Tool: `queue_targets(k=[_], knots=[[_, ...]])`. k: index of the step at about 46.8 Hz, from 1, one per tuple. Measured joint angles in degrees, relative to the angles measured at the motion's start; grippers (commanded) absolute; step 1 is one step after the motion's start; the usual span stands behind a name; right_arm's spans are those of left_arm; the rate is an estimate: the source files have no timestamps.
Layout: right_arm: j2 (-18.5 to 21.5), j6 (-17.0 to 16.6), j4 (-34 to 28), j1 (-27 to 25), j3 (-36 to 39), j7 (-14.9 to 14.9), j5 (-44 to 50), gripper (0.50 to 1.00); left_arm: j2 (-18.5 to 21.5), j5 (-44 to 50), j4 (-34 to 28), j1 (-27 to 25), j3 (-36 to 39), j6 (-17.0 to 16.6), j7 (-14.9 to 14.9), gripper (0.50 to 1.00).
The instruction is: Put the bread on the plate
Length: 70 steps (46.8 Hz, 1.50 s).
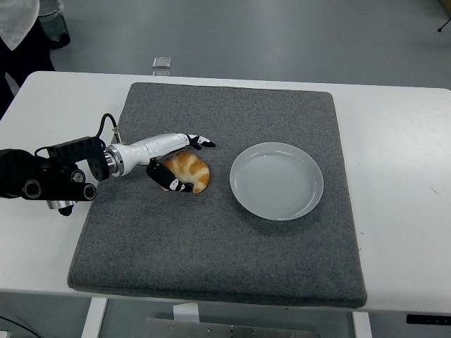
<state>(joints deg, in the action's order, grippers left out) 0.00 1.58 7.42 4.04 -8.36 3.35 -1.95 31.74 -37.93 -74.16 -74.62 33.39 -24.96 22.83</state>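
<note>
A golden-brown croissant-shaped bread (193, 171) lies on the grey mat (218, 239), left of centre. My left hand (190, 165) reaches in from the left and clasps it: the white and black fingers (199, 141) lie along its far side and the thumb (171, 182) presses its near left side. The bread rests on the mat. A round white plate (277, 180) sits empty on the mat, just right of the bread, a small gap apart. My right arm is out of view.
The grey mat covers most of the white table (402, 176). A small clear object (162, 63) sits at the table's far edge. A person stands at the top left corner (21, 35).
</note>
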Motion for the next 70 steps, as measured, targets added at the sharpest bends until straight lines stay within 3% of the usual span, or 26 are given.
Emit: queue_targets(k=[6,12,16,24,56,70], knots=[[0.0,0.0,-0.01,0.0,-0.07,0.0,0.0,0.932,-0.1,-0.12,-0.05,0.44,-0.01,0.0,0.28,0.889],[0.0,0.0,-0.01,-0.08,-0.08,0.0,0.04,0.93,-0.08,-0.12,-0.03,0.78,-0.01,0.0,0.29,0.849],[0.0,0.0,-0.03,-0.09,-0.08,0.03,0.1,0.93,-0.05,-0.13,0.21,1.22,-0.01,-0.01,0.3,0.769],[0.0,0.0,-0.04,-0.09,-0.08,0.09,0.11,0.93,-0.09,-0.17,1.65,1.31,-0.01,-0.07,1.14,0.5],[0.0,0.0,0.0,-0.09,-0.06,0.17,0.0,0.93,0.45,-2.88,3.59,-1.18,0.1,-0.1,2.31,0.5],[0.0,0.0,0.0,-0.04,-0.07,0.18,0.0,0.93,4.05,-7.54,3.36,-8.09,0.12,-0.13,2.71,0.5]])
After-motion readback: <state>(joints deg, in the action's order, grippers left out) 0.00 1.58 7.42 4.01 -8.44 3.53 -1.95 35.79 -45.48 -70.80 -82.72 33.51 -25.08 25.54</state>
